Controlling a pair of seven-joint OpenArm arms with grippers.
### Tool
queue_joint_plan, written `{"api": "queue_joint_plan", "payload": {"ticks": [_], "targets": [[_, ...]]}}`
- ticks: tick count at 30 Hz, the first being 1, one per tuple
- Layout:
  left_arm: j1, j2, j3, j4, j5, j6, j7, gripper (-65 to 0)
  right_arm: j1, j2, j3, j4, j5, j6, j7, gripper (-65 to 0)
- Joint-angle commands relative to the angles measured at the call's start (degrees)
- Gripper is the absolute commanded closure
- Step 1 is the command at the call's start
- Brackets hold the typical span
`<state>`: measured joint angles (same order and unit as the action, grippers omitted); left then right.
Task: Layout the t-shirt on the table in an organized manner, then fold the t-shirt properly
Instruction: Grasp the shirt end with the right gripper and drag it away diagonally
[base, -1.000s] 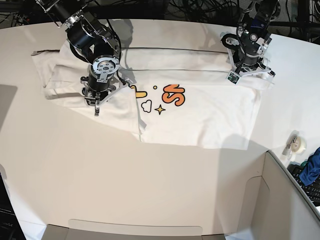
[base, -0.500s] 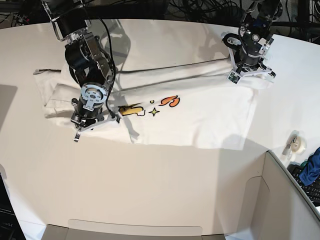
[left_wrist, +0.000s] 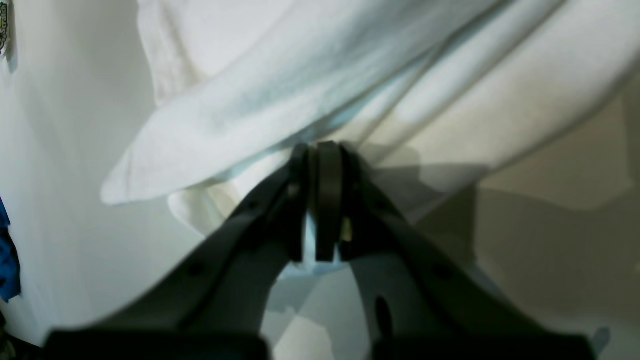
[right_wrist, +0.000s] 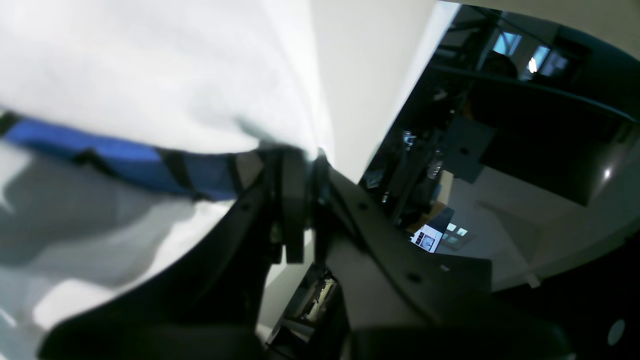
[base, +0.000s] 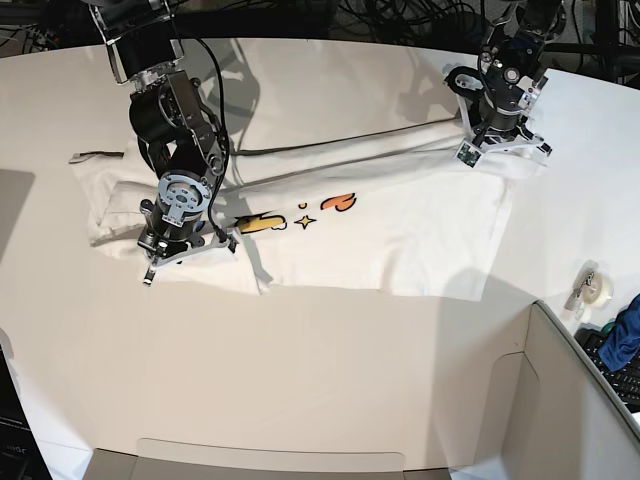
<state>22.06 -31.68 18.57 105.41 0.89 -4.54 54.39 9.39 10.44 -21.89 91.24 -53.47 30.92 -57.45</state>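
We are mid-fold: our left claw (base: 497, 145), at the far right of the counter (base: 300, 370), and our right claw (base: 175, 250), nearer and to the left, are each pinched tight on an edge of the t-shirt (base: 400, 230). The shirt lies across the far half of the counter with its print (base: 300, 215) partly showing. Next, we judge, both edges must come toward the near hem evenly and be laid flat before we let go; a tape roll (base: 593, 288) sits at the right edge beside a grey box wall (base: 570, 400).
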Motion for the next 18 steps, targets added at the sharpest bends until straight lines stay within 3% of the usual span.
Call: {"api": "queue_joint_plan", "payload": {"ticks": [1, 5, 10, 18], "targets": [[1.3, -1.0, 0.5, -1.7, -2.2, -1.6, 4.3, -3.0, 1.2, 0.5, 0.3, 0.9, -2.2, -0.6, -1.3, -0.3], [1.3, -1.9, 0.4, -1.7, -2.2, -1.6, 4.3, -3.0, 0.9, 0.5, 0.3, 0.9, -2.2, -0.6, -1.2, -2.9], [2.3, -2.2, 0.2, -1.7, -2.2, -1.6, 4.3, -3.0, 1.1, 0.5, 0.3, 0.9, -2.2, -0.6, -1.1, -15.4], [2.5, -2.2, 0.4, -1.7, -2.2, -1.6, 4.3, -3.0, 2.4, 1.3, -1.7, 0.9, 0.8, -0.6, -1.2, -16.0]]}}
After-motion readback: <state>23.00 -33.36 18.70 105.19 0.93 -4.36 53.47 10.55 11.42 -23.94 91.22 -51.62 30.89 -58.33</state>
